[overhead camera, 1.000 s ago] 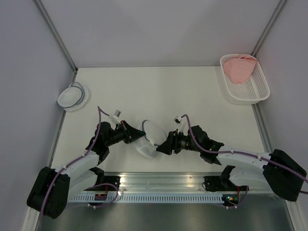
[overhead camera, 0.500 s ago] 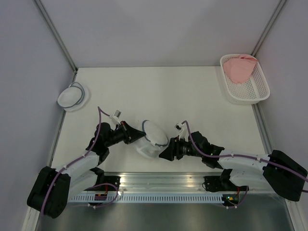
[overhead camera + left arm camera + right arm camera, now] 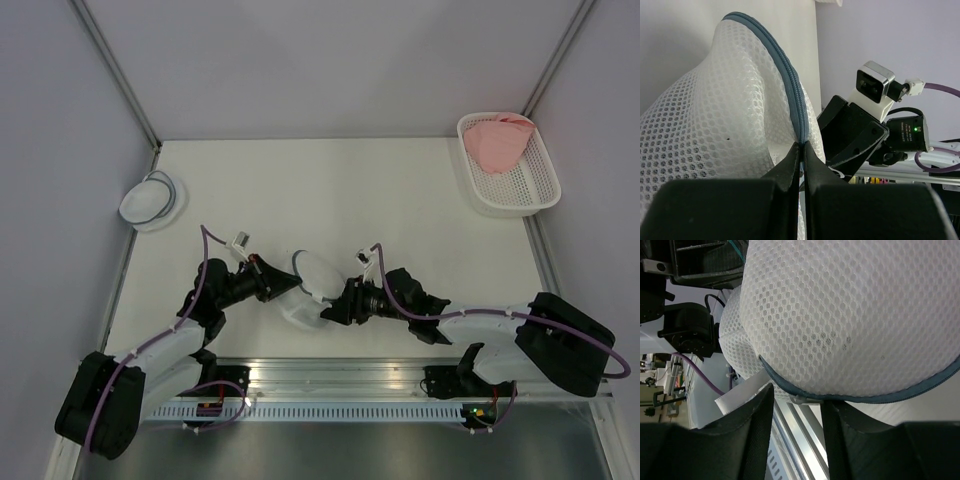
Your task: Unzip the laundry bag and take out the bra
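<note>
While the left tool (image 3: 803, 150) is pressed together on the zipper rim (image 3: 788, 80) of the laundry bag (image 3: 308, 288), which it holds tipped just beyond the middle of the rail (image 3: 330, 375), the right tool (image 3: 797, 407) is spread around the small zipper pull (image 3: 799, 400). It should probably close squarely on that tab. It can then draw the tab along the rim's curve, with the left pinch anchoring the mesh against bunching.
</note>
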You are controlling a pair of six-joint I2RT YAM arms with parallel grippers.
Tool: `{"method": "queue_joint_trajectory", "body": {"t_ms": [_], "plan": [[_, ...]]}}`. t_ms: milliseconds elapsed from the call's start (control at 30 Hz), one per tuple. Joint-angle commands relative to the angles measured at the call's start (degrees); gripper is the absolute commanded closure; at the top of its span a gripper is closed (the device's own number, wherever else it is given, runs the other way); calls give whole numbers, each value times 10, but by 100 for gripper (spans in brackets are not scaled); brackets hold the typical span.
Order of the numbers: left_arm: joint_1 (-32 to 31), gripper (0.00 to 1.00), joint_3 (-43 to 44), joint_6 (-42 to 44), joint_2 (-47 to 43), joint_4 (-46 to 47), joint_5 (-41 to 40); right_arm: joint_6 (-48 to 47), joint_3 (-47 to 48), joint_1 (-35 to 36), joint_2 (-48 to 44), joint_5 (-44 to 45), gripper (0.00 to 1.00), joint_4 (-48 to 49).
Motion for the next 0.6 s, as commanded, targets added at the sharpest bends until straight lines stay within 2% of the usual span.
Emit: {"method": "queue_joint_trajectory", "body": {"t_ms": [0,133,233,333,567], "plan": [[1,98,-7,-7,-13,14,19,13,22,2,-9,-1,54,70],[1,98,-10,-5,-13,13,19,-2,22,2,-40,28,67,22],[0,98,-13,-4,-11,17,19,-12,24,3,-66,52,87,-21],[0,98,-13,-3,-11,17,19,-23,27,2,-89,76,99,-67],[0,98,-13,3,-8,12,19,-52,39,2,-122,93,100,-180]]}}
